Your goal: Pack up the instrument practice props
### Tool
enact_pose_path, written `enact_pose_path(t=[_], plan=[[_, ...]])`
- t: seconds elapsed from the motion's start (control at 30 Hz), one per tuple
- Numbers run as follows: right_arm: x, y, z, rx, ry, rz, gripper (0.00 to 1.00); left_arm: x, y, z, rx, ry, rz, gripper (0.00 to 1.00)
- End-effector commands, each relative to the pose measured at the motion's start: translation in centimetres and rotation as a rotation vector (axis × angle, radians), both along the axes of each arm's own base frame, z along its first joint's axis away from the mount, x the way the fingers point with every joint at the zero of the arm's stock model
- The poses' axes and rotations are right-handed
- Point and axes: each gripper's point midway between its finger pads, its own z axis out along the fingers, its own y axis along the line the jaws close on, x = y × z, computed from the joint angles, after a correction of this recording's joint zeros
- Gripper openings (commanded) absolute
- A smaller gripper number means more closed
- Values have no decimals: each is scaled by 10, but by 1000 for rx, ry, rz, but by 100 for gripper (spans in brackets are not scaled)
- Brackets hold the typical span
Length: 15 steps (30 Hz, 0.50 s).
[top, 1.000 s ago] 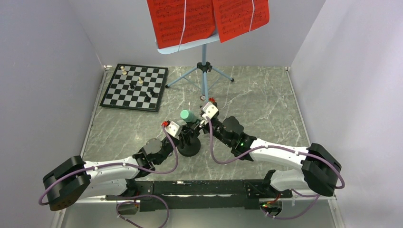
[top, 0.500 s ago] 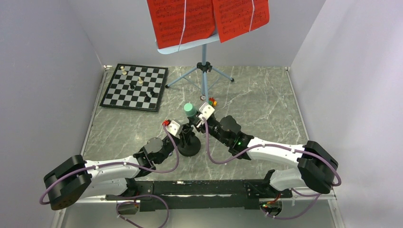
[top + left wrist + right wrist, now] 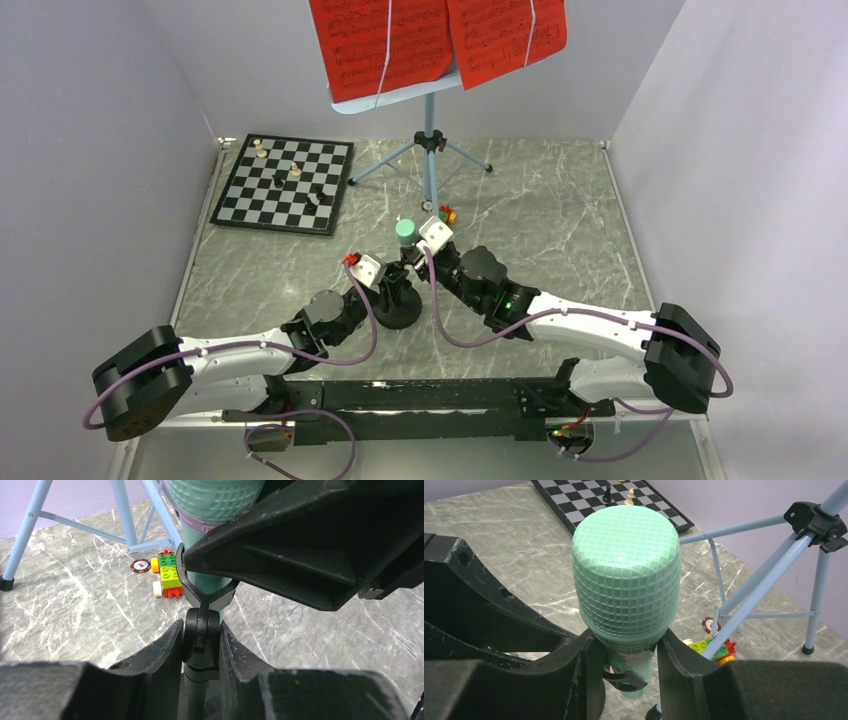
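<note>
At mid-table, found mint-green toy microphone (image 3: 405,232) upright, gridded head uppermost, handle seated in the forked clip atop small black round-base mic stand (image 3: 398,312). Noted right gripper (image 3: 626,655) clenched on the microphone's handle just under the head, fingers (image 3: 584,675) pressed against both sides. Noted left gripper (image 3: 200,640) clamped on the stand's black swivel joint directly beneath the clip, its own fingers touching the joint left and right. Saw round base resting on marble-patterned table (image 3: 560,210), between the two arms. Recorded light blue perforated music stand on tripod (image 3: 430,140) behind the microphone, toward the rear wall, tripod feet on the table, the front leg close to the right gripper. Recorded red sheet-music pages (image 3: 350,40) on its desk, two sheets side by side, each crossed by a thin white cord. Logged small multicoloured block toy (image 3: 170,577) on the table between microphone and tripod, near one leg, with small round brown-and-white disc (image 3: 141,566) just beside it. Logged black-and-white chessboard (image 3: 260,205) at rear left, flat on the table, a few light and dark pieces on it, its right edge right beside the music stand's left tripod foot. Could not tell from any view whether the clip grips the handle tightly or merely cradles it.
</note>
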Motion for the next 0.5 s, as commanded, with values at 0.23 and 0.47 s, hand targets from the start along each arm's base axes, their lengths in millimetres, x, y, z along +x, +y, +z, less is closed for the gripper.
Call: enact_pose_path(t=[0.23, 0.47], plan=[[34, -70, 86, 107, -143, -360, 0, -2, 7, -25, 60, 59, 16, 0], [31, -86, 90, 125, -147, -405, 0, -3, 6, -27, 60, 65, 11, 0]])
